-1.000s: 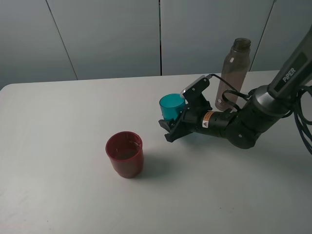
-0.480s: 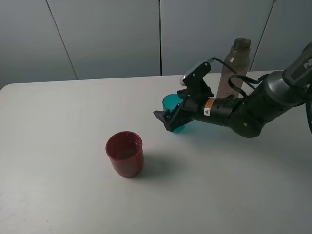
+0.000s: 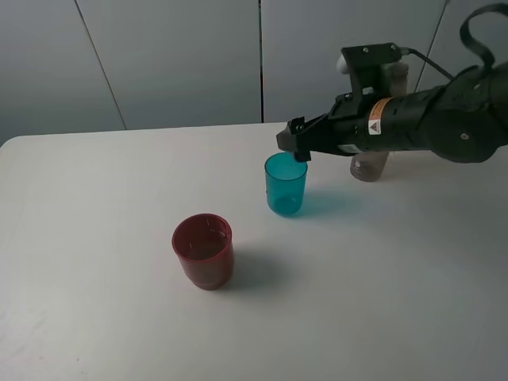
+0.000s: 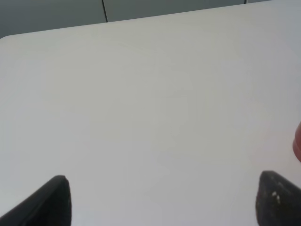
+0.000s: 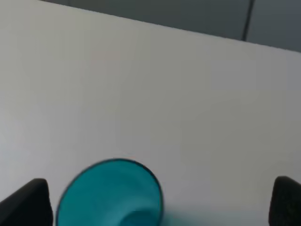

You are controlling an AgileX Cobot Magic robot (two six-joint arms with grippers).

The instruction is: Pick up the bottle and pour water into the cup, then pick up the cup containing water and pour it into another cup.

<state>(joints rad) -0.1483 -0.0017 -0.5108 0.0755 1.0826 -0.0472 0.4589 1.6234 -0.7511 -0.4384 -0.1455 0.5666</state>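
We see the teal cup (image 3: 286,183) standing upright on the white worktop (image 3: 95,238), a little right of the middle, its mouth open to the ceiling. The right gripper (image 3: 294,147) hangs just above the cup's far rim, clear of it, and its dark fingers stand spread wide with nothing between them; in the right wrist view the two fingertips (image 5: 26,200) sit far apart at either edge with the cup's round rim (image 5: 110,195) between and beyond them, untouched. The black forearm behind the gripper runs off to the right, carrying an orange label. Behind that arm the smoky bottle (image 3: 371,165) stands upright near the back edge of the worktop; only its base and a bit of its neck show past the arm, so we cannot tell much more about it. The dark red cup (image 3: 204,250) stands upright nearer the front and to the left, well apart from the teal cup, and something pale seems to lie in its bottom, perhaps water, though the view is too dim to be sure. The left gripper (image 4: 162,200) shows only in its own wrist view, where two dark fingertips stand wide apart over bare worktop, holding nothing, with a sliver of red at the picture's edge.
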